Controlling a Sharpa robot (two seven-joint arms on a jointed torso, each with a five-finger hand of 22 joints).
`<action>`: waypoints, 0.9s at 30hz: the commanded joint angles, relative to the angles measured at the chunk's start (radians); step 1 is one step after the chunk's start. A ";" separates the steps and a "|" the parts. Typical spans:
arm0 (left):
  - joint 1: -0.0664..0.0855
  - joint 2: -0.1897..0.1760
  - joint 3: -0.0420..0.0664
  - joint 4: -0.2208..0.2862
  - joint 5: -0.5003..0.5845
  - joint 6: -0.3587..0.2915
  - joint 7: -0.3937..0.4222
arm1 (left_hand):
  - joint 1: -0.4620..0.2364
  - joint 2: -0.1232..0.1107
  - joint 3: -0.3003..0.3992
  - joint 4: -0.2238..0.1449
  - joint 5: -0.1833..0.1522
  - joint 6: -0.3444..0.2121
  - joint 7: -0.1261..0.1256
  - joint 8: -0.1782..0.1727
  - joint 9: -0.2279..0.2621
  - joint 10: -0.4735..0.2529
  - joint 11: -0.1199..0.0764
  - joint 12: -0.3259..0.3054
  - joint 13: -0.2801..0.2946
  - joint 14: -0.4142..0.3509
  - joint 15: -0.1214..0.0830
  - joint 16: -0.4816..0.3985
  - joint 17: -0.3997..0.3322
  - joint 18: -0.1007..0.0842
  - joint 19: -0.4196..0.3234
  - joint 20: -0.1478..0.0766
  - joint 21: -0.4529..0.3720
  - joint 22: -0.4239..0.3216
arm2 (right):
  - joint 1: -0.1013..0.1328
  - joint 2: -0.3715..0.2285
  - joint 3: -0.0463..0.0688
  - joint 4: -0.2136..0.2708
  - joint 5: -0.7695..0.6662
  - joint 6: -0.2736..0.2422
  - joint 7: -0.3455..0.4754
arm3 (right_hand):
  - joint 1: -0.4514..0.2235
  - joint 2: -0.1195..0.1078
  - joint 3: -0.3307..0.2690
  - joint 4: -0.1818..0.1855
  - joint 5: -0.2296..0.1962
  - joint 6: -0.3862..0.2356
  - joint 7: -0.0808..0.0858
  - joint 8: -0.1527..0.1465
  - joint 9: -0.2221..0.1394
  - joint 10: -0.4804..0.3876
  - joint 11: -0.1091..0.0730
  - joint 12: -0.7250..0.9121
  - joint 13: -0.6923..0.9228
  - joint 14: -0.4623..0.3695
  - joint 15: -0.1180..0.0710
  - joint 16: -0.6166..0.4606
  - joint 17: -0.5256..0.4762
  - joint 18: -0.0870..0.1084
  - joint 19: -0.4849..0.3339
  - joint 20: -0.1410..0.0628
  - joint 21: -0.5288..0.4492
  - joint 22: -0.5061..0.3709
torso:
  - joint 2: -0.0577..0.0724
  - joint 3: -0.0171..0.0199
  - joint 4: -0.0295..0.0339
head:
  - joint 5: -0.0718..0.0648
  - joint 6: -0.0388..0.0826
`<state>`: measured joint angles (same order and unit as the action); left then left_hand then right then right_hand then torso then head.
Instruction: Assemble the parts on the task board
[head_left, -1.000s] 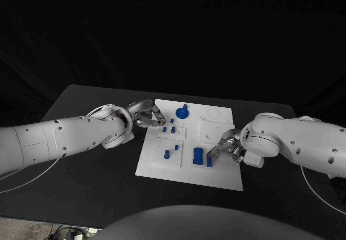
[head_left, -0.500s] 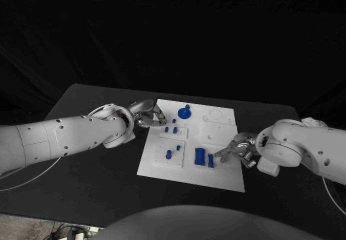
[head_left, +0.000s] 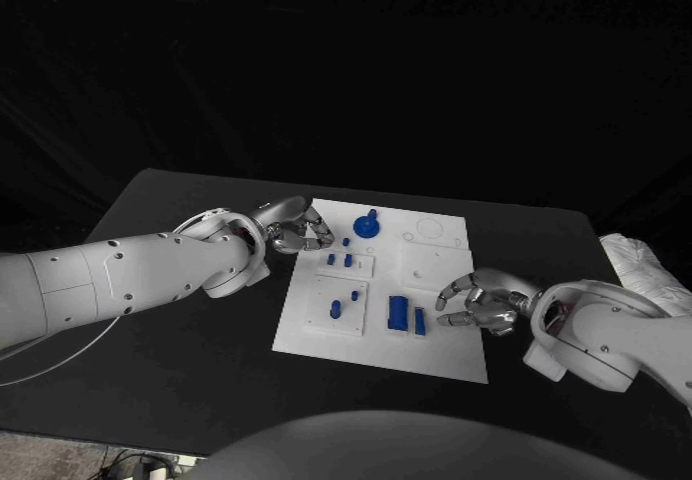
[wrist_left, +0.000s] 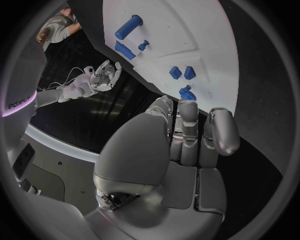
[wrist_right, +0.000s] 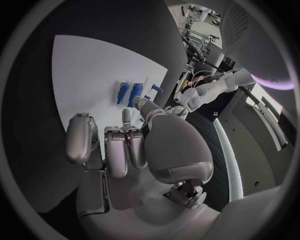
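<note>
My right robot hand (head_left: 480, 303) sits open over the right edge of the task board (head_left: 378, 345), fingers spread and holding nothing, just beside the two long blue bars (head_left: 405, 316) that lie side by side near the board's front. My left robot hand (head_left: 297, 232) rests at the board's far left corner with its fingers curled in; I cannot see any part pinched in them, so I read it as closed on nothing. Its fingertips (wrist_left: 187, 107) are close to a small blue peg (wrist_left: 185, 92) in the left wrist view.

The board lies at the middle of the desk (head_left: 173, 330), slightly skewed to the desk's front edge.

Risks as I judge them: the right hand's spread fingers are near enough to the bars that a careless descent could knock them askew. The left hand could nudge the board from its corner and shift every target.

Count from the head view: one round blue knob (head_left: 366, 225) near the far edge, three small blocks (head_left: 343, 257) behind mid-board, two pegs (head_left: 342, 304) on the left plate, two bars. One board, two hands.
</note>
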<state>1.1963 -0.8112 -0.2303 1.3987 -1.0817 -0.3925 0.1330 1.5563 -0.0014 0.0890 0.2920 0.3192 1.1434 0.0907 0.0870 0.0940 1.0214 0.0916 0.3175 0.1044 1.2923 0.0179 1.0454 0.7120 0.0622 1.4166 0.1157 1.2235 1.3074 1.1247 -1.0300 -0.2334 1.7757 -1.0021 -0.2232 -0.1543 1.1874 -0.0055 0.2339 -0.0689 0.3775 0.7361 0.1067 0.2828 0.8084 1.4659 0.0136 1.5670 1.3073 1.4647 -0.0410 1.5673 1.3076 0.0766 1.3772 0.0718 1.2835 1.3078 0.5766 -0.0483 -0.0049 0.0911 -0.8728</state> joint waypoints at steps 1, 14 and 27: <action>-0.003 0.001 0.001 0.003 0.012 -0.021 0.032 | 0.010 0.002 0.007 0.000 0.005 0.010 0.001 0.004 0.002 0.009 -0.002 0.003 -0.002 -0.006 -0.002 0.005 0.000 0.010 0.001 0.007 0.001 0.168 | -0.033 0.004 -0.001 -0.001 -0.325 -0.175 0.127 | 0.006 -0.009 -0.014 0.010 -0.005 0.011 -0.002 0.033 0.011 0.105 0.004 0.004 0.263 0.106 0.008 0.003 0.263 -0.004 -0.009 0.005 -0.007 0.167 | 0.001 0.0002 0.0016 | -0.002 0.000; -0.004 -0.005 0.001 0.007 0.013 -0.017 0.030 | 0.011 0.000 0.009 0.000 0.007 0.010 0.002 0.004 0.002 0.013 -0.003 0.004 -0.002 -0.006 -0.003 0.006 0.000 0.010 0.001 0.007 0.000 0.168 | -0.103 0.066 -0.001 -0.065 -0.489 -0.218 0.057 | 0.001 -0.024 -0.074 0.105 -0.050 0.026 -0.069 0.566 0.428 0.105 -0.040 0.004 0.263 0.106 -0.030 0.003 0.263 -0.006 0.002 -0.025 0.015 0.170 | 0.001 -0.0004 0.0036 | -0.003 0.000; -0.005 -0.008 0.001 0.009 0.013 -0.011 0.025 | 0.011 0.000 0.011 0.001 0.007 0.010 0.002 0.004 0.002 0.014 -0.003 0.005 -0.002 -0.006 -0.003 0.005 -0.002 0.010 0.000 0.006 0.000 0.168 | -0.113 0.091 -0.001 -0.088 -0.493 -0.206 0.030 | 0.002 -0.026 -0.080 0.121 -0.101 0.065 -0.073 0.635 0.473 0.105 -0.042 0.004 0.263 0.106 -0.032 0.003 0.263 -0.004 -0.002 -0.029 0.009 0.168 | 0.000 -0.0005 0.0022 | 0.001 0.000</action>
<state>1.1928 -0.8196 -0.2303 1.4045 -1.0747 -0.4025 0.1499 1.5562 -0.0014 0.0944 0.2921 0.3192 1.1470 0.0944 0.0870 0.0946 1.0312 0.0891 0.3175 0.1035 1.2923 0.0178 1.0453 0.7117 0.0621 1.4166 0.1157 1.2236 1.3073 1.0137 -0.9419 -0.2331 1.6889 -1.4694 -0.4332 -0.1075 1.1911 -0.0228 0.1547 0.0460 0.2802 0.7939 0.0314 0.9139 1.2805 1.4651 -0.0198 1.5670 1.3073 1.4648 -0.0665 1.5673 1.3074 0.0767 1.3755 0.0479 1.2951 1.3075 0.5769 -0.0488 -0.0024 0.0911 -0.8728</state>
